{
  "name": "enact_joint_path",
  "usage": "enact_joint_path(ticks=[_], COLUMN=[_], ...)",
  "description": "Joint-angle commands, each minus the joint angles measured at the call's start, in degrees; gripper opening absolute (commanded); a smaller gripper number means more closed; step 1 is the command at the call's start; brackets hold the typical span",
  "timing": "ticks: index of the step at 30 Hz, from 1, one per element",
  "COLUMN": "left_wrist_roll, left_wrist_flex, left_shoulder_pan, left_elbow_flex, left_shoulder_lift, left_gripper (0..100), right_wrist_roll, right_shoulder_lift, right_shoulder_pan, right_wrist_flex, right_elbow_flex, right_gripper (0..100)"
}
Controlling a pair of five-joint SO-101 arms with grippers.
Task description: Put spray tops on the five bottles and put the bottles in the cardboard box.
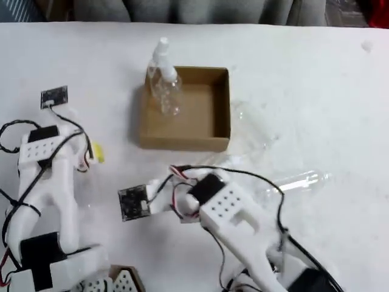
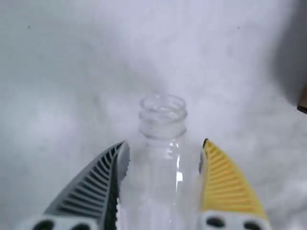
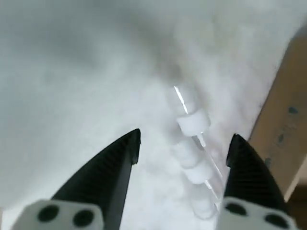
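The left gripper, with one ribbed grey finger and one ribbed yellow finger, is clenched on the shoulders of a clear plastic bottle with an open threaded neck. The bottle's lower body is cut off at the frame edge. In the high view, at the left of the frame, its transparent wall almost vanishes against the white table.

The right gripper is released. Its two ribbed, pointed black fingers are spread wide on either side of a row of small white plastic spray tops lying on the table. Their outlines are soft and their number cannot be told. A thin clear dip tube glints along them.

Just beside them rises the wall of the brown cardboard box, square and open-topped, in the upper middle of the high view. A clear bottle with a white spray top leans at the box's upper left corner; whether its base sits inside cannot be told. At right centre, a clear bottle lying on its side shows mostly as glints. Fainter clear shapes between it and the box are too faint to make out.
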Motion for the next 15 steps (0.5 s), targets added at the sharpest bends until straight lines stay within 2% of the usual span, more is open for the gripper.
enact_joint_path(ticks=[1,9,15], left_wrist_roll=[-0.70,-0.79,-0.79], left_wrist_flex=[-2.37,-2.46,-2.46], left_shoulder_pan=[-0.84,-0.92,-0.66], left_elbow_flex=[-3.16,-3.16,-3.08], left_shoulder_lift=[-0.40,-0.40,-0.40], left_gripper=[2,2,2], right_wrist_roll=[1.05,0.62,0.97], right_shoulder_lift=[6.73,21.67,28.09], right_shoulder_pan=[-0.13,1.10,3.12], right_wrist_flex=[-4.26,-11.65,-12.00], right_elbow_flex=[-4.84,-9.05,-12.57], right_gripper=[24.5,24.5,24.3])
